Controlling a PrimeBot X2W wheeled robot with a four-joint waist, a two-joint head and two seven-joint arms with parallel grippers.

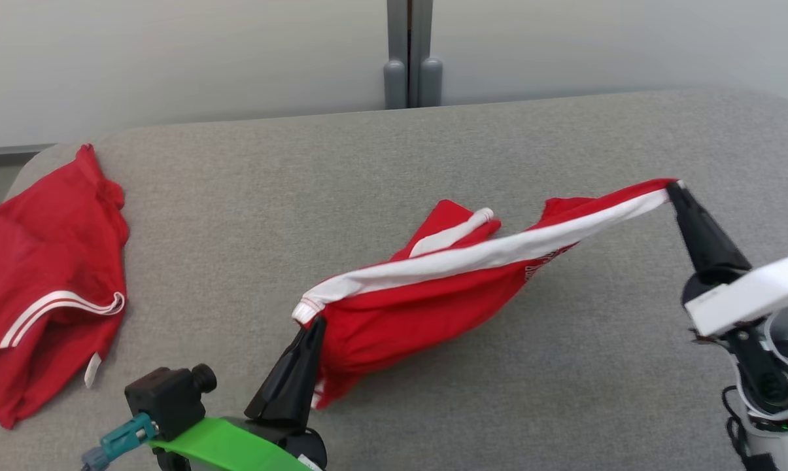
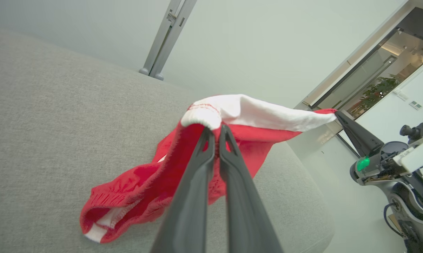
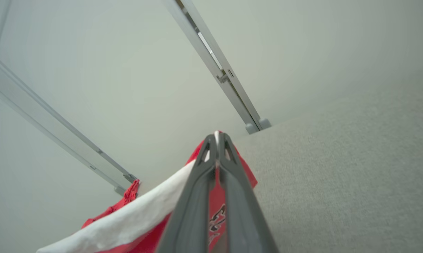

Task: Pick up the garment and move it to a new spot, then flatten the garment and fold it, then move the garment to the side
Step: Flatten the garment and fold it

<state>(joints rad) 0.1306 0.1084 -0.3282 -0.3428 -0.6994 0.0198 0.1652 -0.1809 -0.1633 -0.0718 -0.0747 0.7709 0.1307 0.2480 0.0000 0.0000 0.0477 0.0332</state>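
A red garment (image 1: pixel 433 294) with a white side band hangs stretched between my two grippers above the grey table (image 1: pixel 394 170). My left gripper (image 1: pixel 315 322) is shut on its lower left corner, seen up close in the left wrist view (image 2: pixel 216 131) with the red cloth (image 2: pixel 144 182) drooping onto the table. My right gripper (image 1: pixel 673 188) is shut on the far right end of the white band; in the right wrist view its tips (image 3: pixel 217 137) pinch the red and white fabric (image 3: pixel 134 218). The middle of the garment sags and touches the table.
A second red garment (image 1: pixel 40 281) with white stripes lies crumpled at the table's left edge. A grey post (image 1: pixel 412 59) stands behind the table against a pale wall. Bare grey surface lies beyond and to the right of the held garment.
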